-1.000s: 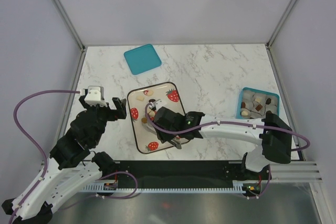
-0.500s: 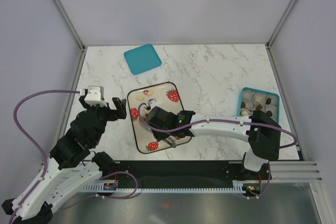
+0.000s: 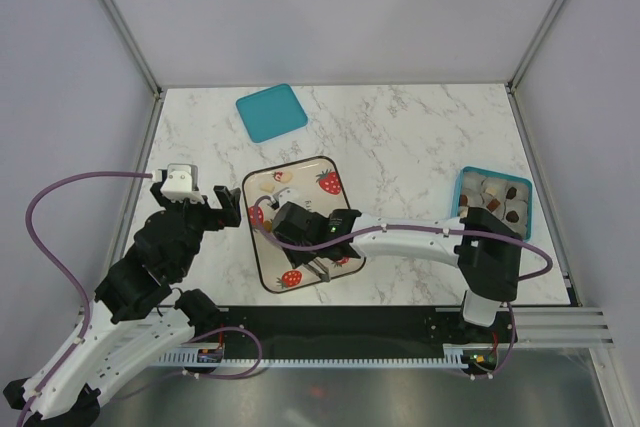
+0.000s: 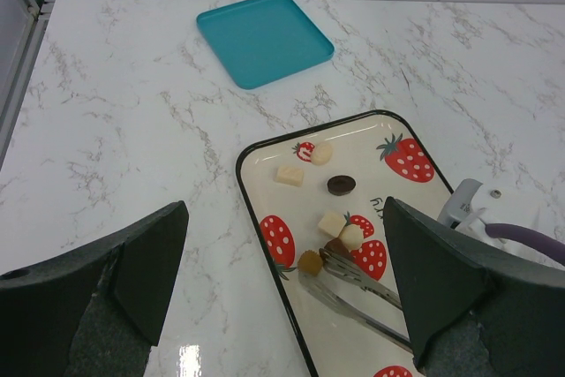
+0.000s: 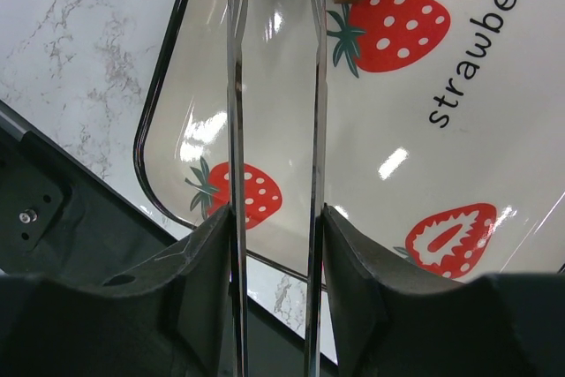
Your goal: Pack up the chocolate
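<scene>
**Tongs [image 5: 232,130] poised at the chocolate [image 4: 351,236]**

Over the tray's [image 5: 494,183] near half, the right gripper [image 5: 275,236] clamps the tongs, blades apart, tips at the chocolate mid-tray, probably to pinch one. Left of the tray, the left gripper [image 4: 282,249] hangs wide open, keeping clear.

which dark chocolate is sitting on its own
The round dark disc, clear of everything; the other dark piece is crowded among pale ones at the tongs.

Marbled white table [image 3: 420,137], pale walls [image 3: 340,7]
</scene>
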Available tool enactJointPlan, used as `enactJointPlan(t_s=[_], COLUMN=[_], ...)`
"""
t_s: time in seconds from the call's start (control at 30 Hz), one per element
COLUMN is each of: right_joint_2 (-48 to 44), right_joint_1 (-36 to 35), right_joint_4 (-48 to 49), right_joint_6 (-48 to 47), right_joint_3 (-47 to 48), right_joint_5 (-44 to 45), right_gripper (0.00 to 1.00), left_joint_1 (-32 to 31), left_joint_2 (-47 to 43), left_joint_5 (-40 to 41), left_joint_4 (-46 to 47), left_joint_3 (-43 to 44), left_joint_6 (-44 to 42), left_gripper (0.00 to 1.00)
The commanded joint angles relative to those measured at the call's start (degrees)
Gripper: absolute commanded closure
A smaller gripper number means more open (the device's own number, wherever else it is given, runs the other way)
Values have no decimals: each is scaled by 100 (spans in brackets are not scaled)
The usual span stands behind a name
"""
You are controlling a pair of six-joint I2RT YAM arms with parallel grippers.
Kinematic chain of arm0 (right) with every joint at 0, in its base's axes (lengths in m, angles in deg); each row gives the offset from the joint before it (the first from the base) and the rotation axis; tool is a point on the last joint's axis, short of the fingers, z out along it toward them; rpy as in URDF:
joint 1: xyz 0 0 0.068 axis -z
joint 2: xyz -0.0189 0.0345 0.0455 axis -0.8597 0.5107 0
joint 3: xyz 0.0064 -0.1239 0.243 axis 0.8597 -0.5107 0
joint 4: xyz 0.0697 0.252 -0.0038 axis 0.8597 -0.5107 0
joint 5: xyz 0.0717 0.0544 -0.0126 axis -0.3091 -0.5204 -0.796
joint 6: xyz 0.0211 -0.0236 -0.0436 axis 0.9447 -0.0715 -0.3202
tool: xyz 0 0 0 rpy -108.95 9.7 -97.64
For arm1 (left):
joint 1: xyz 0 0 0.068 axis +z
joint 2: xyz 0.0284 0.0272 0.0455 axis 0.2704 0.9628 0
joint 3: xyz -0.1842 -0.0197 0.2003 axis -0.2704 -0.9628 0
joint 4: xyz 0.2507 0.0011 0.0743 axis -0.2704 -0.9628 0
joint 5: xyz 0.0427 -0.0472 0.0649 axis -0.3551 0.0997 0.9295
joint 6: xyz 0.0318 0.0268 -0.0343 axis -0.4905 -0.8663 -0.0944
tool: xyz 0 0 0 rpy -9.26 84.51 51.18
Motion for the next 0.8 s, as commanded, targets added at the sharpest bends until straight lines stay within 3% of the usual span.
enactJointPlan(t_s=[0.0, 0.37, 0.77], right_joint_2=[120, 24, -1311], right_joint_1=[-21, -21, -12], right_joint_4=[167, 158, -61], right_joint_6=[-96, -123, 123], right_joint_3=[330, 251, -118], right_joint_5=[177, 168, 264], right_gripper=[50, 59, 64], left_joint_1=[-23, -23, -23], left_joint_2=[-29, -29, 6], left_joint_5=[147, 173, 164], left_joint_4=[174, 191, 191], left_joint_3=[-43, -60, -60], left_joint_6=[19, 19, 10], left_gripper=[0, 0, 0])
